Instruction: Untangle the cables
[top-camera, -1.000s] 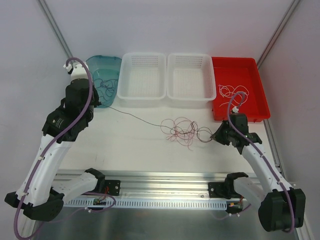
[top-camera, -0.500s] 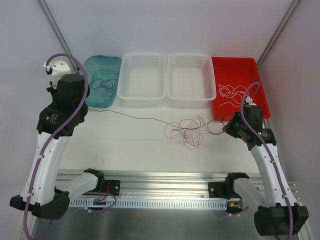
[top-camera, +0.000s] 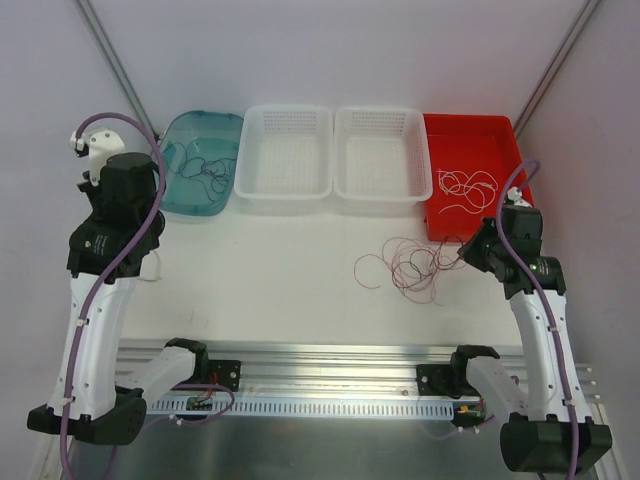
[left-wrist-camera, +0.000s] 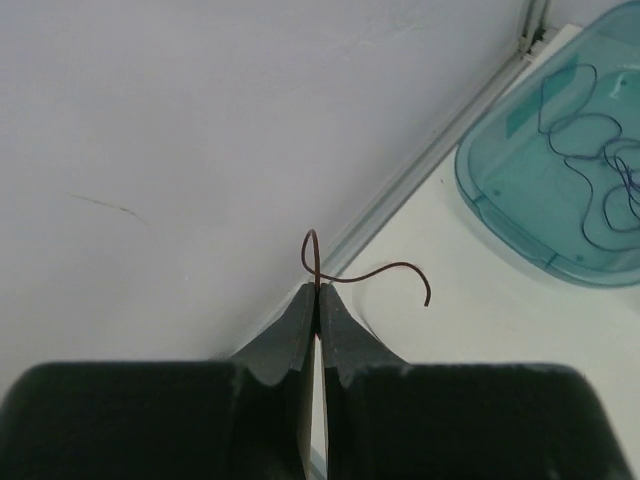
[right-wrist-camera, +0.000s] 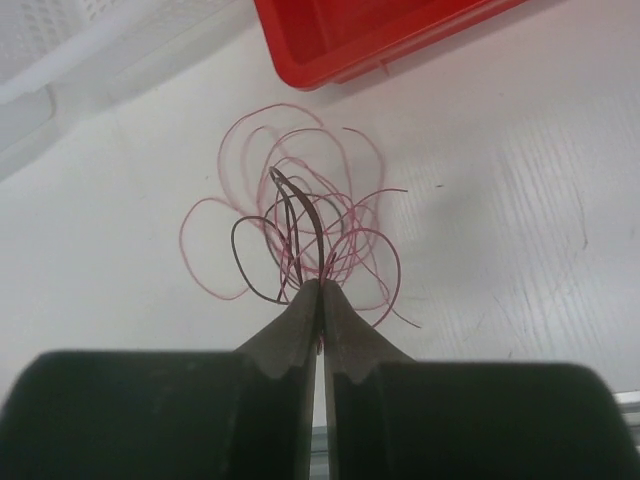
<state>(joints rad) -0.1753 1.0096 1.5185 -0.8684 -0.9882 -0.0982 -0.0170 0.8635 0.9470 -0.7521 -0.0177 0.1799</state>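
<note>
Overhead, sorting looks partly done: thin white wires (top-camera: 462, 185) lie in the red plastic tray (top-camera: 480, 140) and dark wires (top-camera: 210, 170) in the teal tray (top-camera: 200, 125). A pink-and-brown wire tangle (top-camera: 410, 265) sits on the white table (top-camera: 280, 280), beside the right gripper (top-camera: 462, 255).

Left wrist: the left gripper (left-wrist-camera: 318, 292) is pinched tight on a single brown wire (left-wrist-camera: 370, 272).

Right wrist: the jaws are closed on the tangle's strands.

Nothing is reading as text or numbers from where I'm standing. A pale patch (left-wrist-camera: 524, 116) is showing on the teal tray (left-wrist-camera: 500, 205) (sticker or glare, I can't tell), looking too faint to read.
</note>
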